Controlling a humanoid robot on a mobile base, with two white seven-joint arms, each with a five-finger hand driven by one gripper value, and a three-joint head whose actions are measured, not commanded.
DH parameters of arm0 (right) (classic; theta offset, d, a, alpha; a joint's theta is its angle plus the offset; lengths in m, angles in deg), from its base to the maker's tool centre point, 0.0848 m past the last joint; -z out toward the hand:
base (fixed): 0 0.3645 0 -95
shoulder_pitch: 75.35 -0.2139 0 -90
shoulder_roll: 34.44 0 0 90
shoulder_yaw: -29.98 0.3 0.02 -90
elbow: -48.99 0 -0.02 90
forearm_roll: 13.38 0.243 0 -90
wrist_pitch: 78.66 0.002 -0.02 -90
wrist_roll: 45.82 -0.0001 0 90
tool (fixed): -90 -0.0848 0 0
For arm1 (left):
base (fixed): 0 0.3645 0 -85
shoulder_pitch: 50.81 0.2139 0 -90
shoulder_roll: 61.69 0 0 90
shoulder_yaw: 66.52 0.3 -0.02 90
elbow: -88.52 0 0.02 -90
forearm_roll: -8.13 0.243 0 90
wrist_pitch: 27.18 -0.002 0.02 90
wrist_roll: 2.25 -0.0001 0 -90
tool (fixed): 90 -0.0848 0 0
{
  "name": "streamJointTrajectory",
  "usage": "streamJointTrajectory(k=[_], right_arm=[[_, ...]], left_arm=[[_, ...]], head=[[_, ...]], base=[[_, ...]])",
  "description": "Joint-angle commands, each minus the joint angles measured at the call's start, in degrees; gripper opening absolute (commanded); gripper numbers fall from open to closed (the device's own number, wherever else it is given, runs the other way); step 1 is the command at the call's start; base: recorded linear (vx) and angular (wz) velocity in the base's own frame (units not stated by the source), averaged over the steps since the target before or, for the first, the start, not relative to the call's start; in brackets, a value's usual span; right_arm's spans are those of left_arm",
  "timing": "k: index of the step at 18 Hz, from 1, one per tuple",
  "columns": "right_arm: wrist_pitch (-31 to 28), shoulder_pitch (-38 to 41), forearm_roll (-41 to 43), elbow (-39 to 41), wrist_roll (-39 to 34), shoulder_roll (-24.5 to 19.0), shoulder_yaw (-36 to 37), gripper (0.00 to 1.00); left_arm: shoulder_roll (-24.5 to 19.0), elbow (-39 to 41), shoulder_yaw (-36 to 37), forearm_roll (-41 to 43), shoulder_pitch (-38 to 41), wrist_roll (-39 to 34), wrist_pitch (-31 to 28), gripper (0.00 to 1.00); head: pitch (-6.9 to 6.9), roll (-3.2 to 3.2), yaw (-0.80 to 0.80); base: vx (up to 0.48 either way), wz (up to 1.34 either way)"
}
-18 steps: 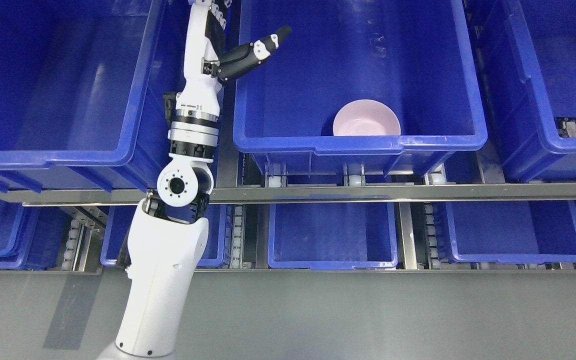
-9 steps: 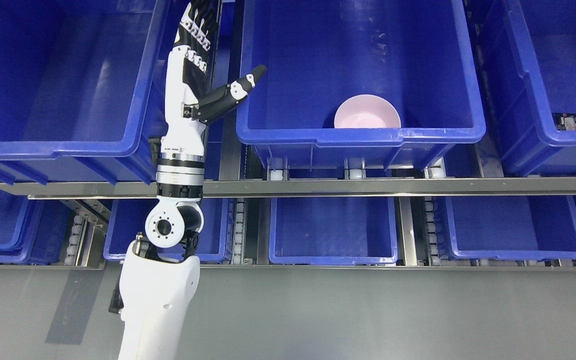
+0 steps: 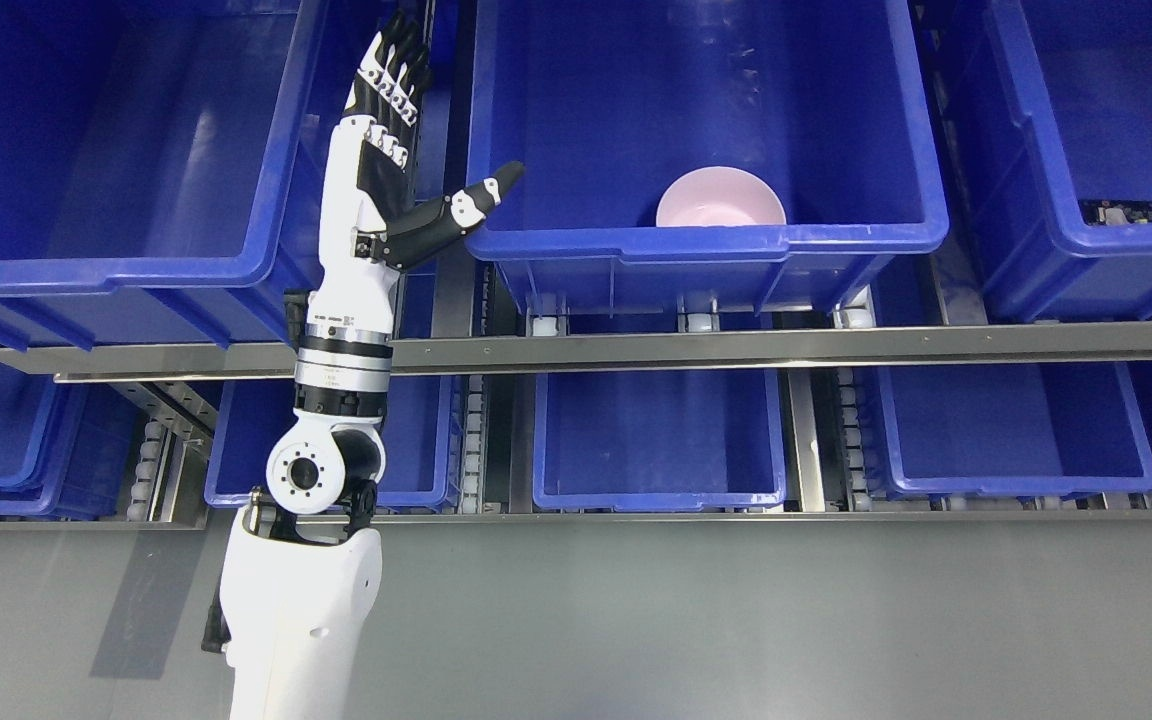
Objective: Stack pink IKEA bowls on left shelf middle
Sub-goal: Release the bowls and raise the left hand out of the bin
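A pink bowl (image 3: 720,199) sits upright inside the middle blue bin (image 3: 706,245) on the upper shelf, close to the bin's front wall. My left hand (image 3: 406,140) is raised in the gap between the left bin and the middle bin, well left of the bowl. Its fingers (image 3: 388,70) point forward and slant up and the thumb (image 3: 471,200) sticks out to the right over the middle bin's left corner. The hand is open and holds nothing. The right arm does not show.
A large blue bin (image 3: 106,270) stands left of the arm, another (image 3: 1086,260) at the right with small items at its edge. A steel shelf rail (image 3: 736,348) runs across. Lower blue bins (image 3: 658,495) sit beneath, above a grey floor.
The left arm has dropped lower and drawn left, bringing the whole hand into view. The whole picture has also shifted, so the camera has moved. The bowl stays in its bin.
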Motion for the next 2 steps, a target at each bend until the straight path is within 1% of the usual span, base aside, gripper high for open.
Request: streamJointTrajectory(k=[1, 2], right_arm=[[-0.04, -0.01, 0.00, 0.00, -0.02, 1.00, 0.00, 1.00], [-0.04, -0.01, 0.00, 0.00, -0.02, 1.00, 0.00, 1.00]], left_arm=[[-0.99, 1.33, -3.34, -0.03, 1.41, 1.40, -0.23, 0.98], [-0.99, 1.33, -3.52, -0.03, 1.49, 1.49, -0.23, 0.98]], head=[[0.00, 0.00, 0.00], [0.00, 0.00, 0.00]], base=[[-0.064, 0.00], [-0.059, -0.06]])
